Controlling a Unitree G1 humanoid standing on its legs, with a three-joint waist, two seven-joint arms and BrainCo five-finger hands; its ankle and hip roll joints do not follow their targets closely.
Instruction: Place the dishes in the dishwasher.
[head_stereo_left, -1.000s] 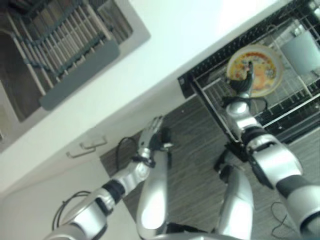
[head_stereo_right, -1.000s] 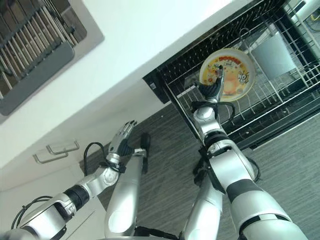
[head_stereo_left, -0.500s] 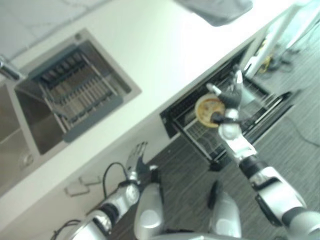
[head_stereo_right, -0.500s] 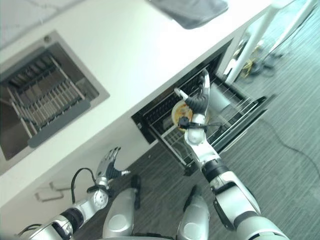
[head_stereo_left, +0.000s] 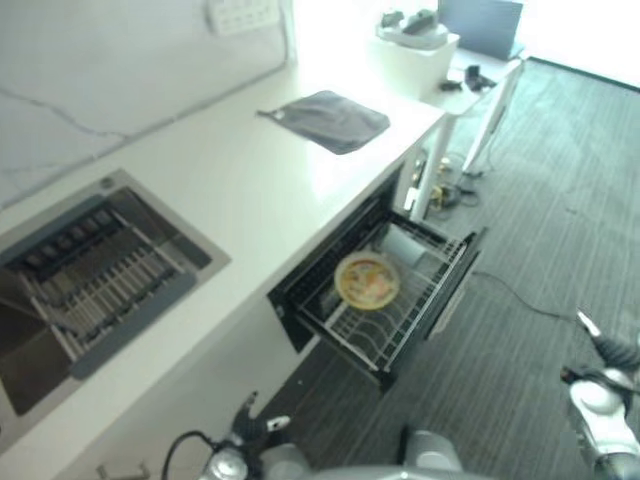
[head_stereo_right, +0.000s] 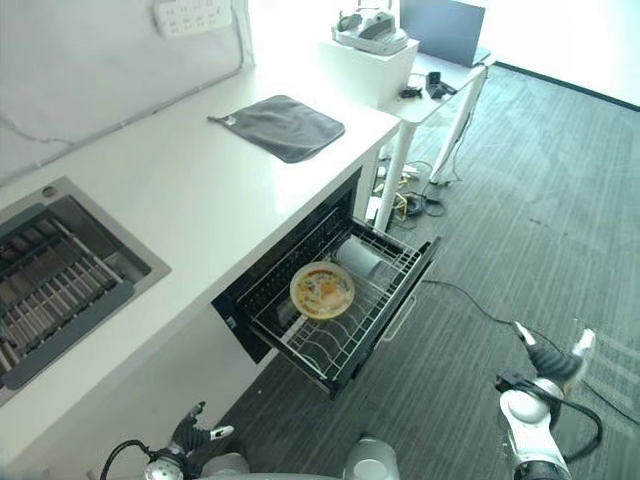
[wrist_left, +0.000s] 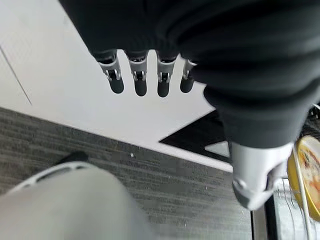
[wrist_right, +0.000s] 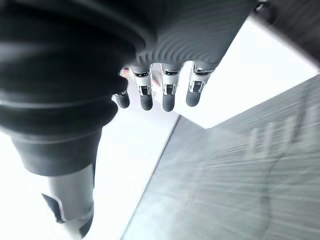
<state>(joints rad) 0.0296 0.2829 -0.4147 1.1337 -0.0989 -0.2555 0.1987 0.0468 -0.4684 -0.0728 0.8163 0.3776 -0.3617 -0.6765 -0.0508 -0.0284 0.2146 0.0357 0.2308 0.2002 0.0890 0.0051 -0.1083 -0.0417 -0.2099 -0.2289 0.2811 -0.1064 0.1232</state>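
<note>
**Plate racked, both hands empty**

In the pulled-out dishwasher rack (head_stereo_left: 415, 300) under the white counter (head_stereo_left: 260, 190): yellow patterned plate (head_stereo_left: 367, 279), lying face up on the wires, a pale cup (head_stereo_left: 403, 245) just beside it toward the back.

Left eye view: dark cloth (head_stereo_left: 328, 119) flat on the counter; sink (head_stereo_left: 100, 275) with a slatted drainer at the left; left hand (head_stereo_left: 252, 428) low at the bottom edge, well apart from the rack; right hand (head_stereo_left: 612, 350) at the right edge above grey floor.

Right eye view: same layout; right hand spread, thumb and fingers apart, holding nothing.

Left wrist view: fingers (wrist_left: 140, 80) straight in a row, thumb apart, nothing held; edge of the plate at the side.

Right wrist view: fingers (wrist_right: 168, 95) straight, thumb apart, nothing between them
</note>
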